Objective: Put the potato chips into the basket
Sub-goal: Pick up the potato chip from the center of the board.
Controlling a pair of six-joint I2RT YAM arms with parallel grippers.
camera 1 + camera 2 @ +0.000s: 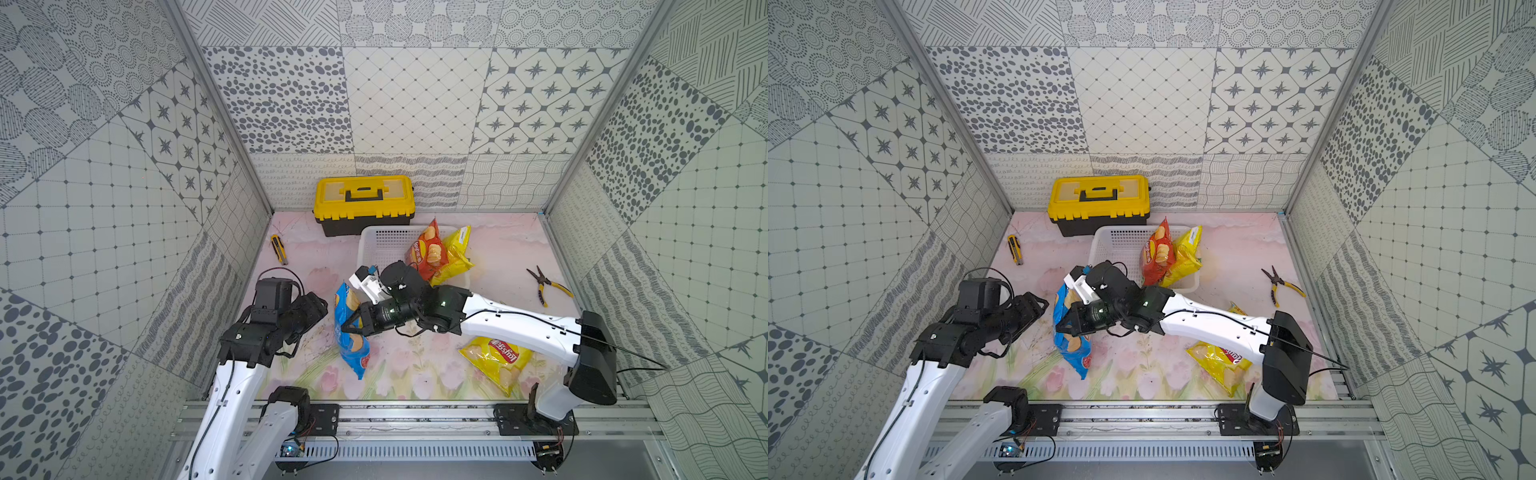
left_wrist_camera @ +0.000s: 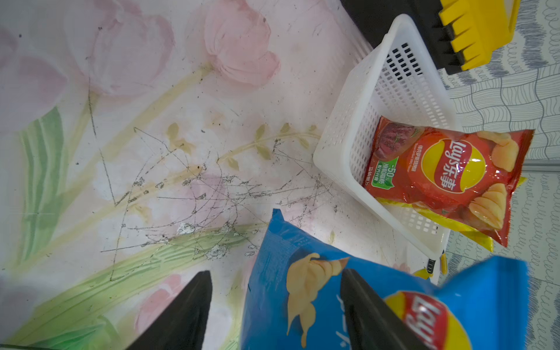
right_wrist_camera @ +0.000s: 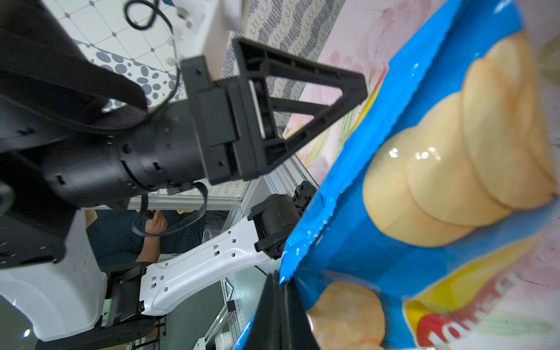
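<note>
Right wrist view: you've got the right gripper [image 3: 278, 291] clamped shut on the edge of the blue bag [image 3: 339, 236], left gripper [image 2: 275, 272] open right beside it, wall behind.

Reckoned from the middle of the flower-printed table mat [image 1: 415, 374] in the top views, the yellow-and-black plastic toolbox [image 1: 364, 203] stands at 11 o'clock against the back wall. The white perforated plastic basket [image 1: 382, 245] is just before it, at 12. In the basket's 3 o'clock end lean the red crinkly foil chip bag [image 1: 428, 251] and, at its 3 o'clock side, the yellow crinkly foil chip bag [image 1: 457, 253]. The yellow-handled utility knife [image 1: 279, 249] lies at 10, the yellow-handled metal pliers [image 1: 548, 286] at 3 and a second yellow foil chip bag [image 1: 496, 357] at 5. At 8 is the blue crinkly foil chip bag [image 1: 351, 332], between the left gripper [image 1: 322, 309] and the right gripper [image 1: 348, 326].
</note>
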